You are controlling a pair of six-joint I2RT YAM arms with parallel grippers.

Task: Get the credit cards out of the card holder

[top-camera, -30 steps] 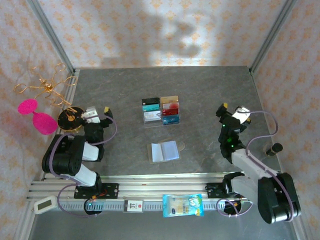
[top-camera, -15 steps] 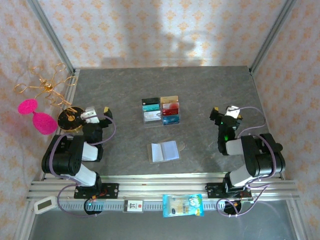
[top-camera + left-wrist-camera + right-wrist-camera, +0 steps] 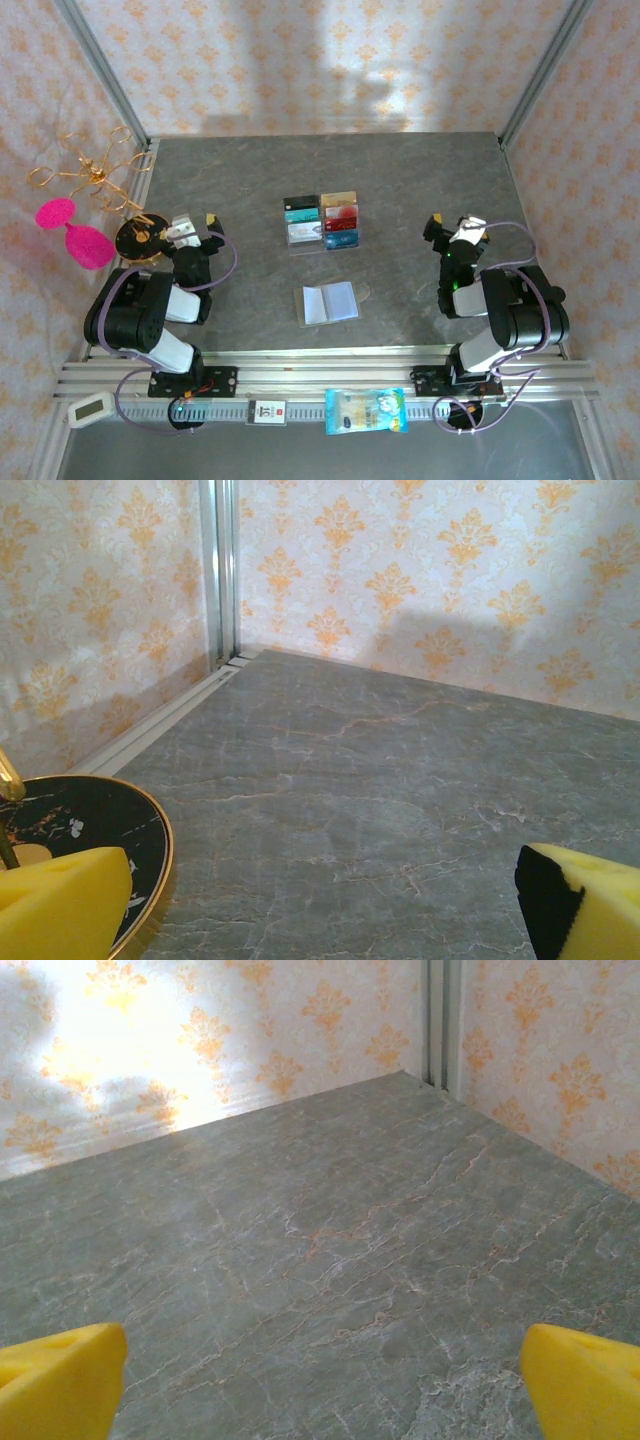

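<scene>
The card holder lies open on the grey table, its pale blue-grey inside facing up, between the two arms. Whether any card sits in its pockets I cannot tell. Several credit cards of mixed colours lie in rows farther back at the table's middle. My left gripper is pulled back at the left, open, its yellow fingers wide apart over bare table in the left wrist view. My right gripper is pulled back at the right, also open, with nothing between its yellow fingers.
A black gold-rimmed plate sits just left of the left gripper, beside a gold wire stand with pink pieces. A snack packet, a small label and a white timer lie along the front rail. Patterned walls enclose the table.
The right arm has folded back toward its base, and its gripper has shifted slightly left. The left arm has barely moved. Both grippers have stayed open.
</scene>
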